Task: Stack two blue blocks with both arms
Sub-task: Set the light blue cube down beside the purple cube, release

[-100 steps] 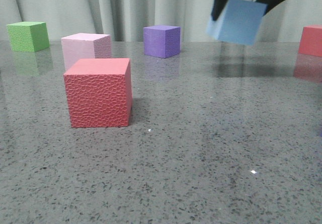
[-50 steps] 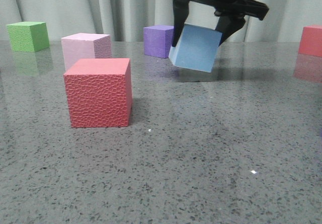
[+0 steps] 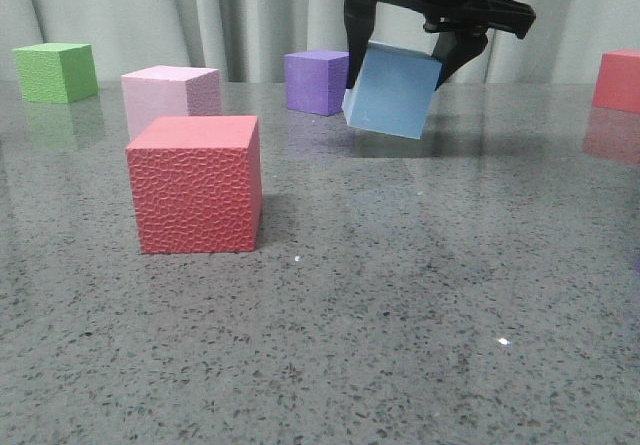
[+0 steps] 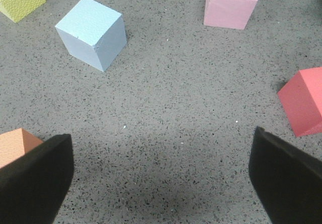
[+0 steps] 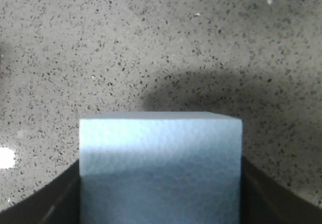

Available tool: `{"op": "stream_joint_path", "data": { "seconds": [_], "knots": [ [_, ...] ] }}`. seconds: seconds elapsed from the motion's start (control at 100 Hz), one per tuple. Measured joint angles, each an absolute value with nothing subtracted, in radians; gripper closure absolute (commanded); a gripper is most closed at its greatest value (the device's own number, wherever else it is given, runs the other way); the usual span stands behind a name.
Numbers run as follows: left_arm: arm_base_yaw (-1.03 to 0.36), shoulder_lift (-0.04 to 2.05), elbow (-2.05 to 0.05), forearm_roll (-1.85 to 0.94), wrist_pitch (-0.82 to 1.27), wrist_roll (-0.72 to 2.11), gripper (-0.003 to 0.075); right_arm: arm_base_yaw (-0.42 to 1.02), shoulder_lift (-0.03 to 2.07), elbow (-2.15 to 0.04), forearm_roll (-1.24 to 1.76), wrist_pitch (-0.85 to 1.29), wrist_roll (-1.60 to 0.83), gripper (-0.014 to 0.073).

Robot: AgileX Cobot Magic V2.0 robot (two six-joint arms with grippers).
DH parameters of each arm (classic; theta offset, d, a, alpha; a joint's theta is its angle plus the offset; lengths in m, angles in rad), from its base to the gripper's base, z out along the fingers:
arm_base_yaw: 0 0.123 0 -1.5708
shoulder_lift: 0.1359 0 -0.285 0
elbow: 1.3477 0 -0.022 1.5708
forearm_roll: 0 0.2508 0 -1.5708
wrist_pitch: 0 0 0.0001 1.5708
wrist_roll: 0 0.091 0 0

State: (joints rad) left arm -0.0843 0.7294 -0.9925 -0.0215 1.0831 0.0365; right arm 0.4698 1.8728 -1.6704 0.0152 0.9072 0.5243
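- The right gripper (image 3: 402, 50) has its black fingers clamped on opposite sides of one blue block (image 3: 392, 90), holding it tilted, one lower corner dipping toward the grey speckled desk (image 3: 400, 295).
- From where I stand the block hangs just clear of the surface, toward the far edge of the desk and a little right of its middle; its dark shadow lies right beneath it.
- The right wrist camera shows the same block (image 5: 160, 166) filling the space between the two fingers, wedged tight.
- The left gripper (image 4: 161, 176) stands spread wide, nothing between its fingers, only bare desk under it.
- The second blue block (image 4: 91, 32) rests flat on the desk, alone, well apart from the left gripper; I cannot place it against the desk's edges, since only the left wrist camera catches it.
- A purple cube (image 3: 321, 81) sits by the far edge, just left of the held block.
- A red textured cube (image 3: 197, 183) stands left of centre, a pink cube (image 3: 172, 97) behind it, a green cube (image 3: 56, 71) at the far left corner, another red cube (image 3: 618, 80) at the right edge.
- No writing or label shows on any cube or on either gripper.
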Motion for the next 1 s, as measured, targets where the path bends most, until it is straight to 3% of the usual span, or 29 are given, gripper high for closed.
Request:
{"op": "stream_joint_path", "data": {
  "seconds": [0.44,0.77,1.0],
  "knots": [
    [-0.084,0.729,-0.993,-0.022,1.083,0.036,0.0048,0.470,1.907,-1.670,0.013,0.907,0.526,0.0204],
    [-0.084,0.729,-0.993,-0.022,1.083,0.036,0.0048,0.470,1.907,-1.670,0.017,0.897,0.526,-0.0061],
    [-0.084,0.729,-0.993,-0.022,1.083,0.036,0.0048,0.470,1.907,-1.670,0.027,0.874,0.528,-0.0070]
  ]
}}
